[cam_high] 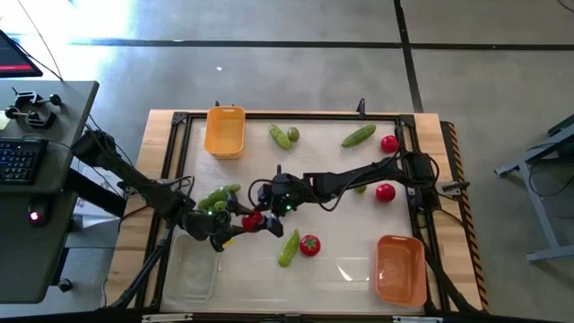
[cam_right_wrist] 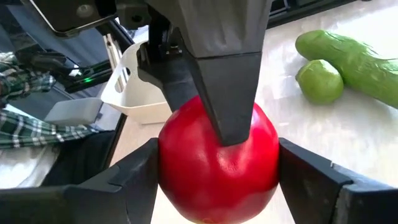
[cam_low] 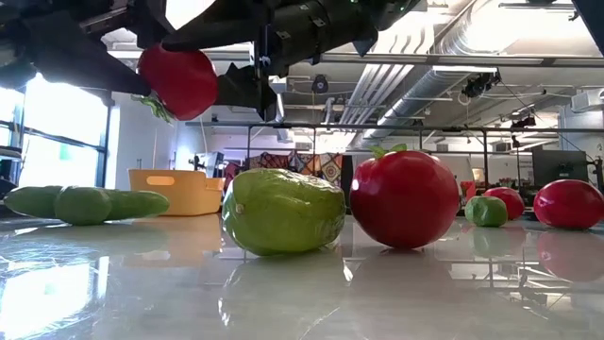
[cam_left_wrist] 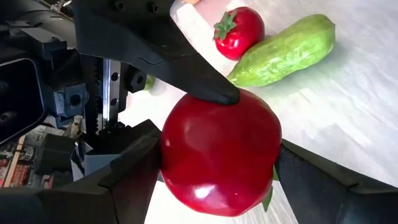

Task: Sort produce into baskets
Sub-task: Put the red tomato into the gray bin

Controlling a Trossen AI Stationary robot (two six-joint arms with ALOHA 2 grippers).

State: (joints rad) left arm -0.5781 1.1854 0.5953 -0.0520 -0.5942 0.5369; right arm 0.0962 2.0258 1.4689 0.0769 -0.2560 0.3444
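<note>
Both jaws clamped on one tomato, left gripper and right gripper meeting mid-air; a handover, probably. Best to release one side only once the other grips firmly; then lift clear.

An open industrial lab: exposed ceiling ducts, concrete floor, keyboard desk.

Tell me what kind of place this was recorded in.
Probably an open lab or industrial workshop, not a home. The low view shows exposed ceiling ducts and large windows; the high view shows a polished concrete floor and a desk with a keyboard beside the wooden-framed table.
</note>
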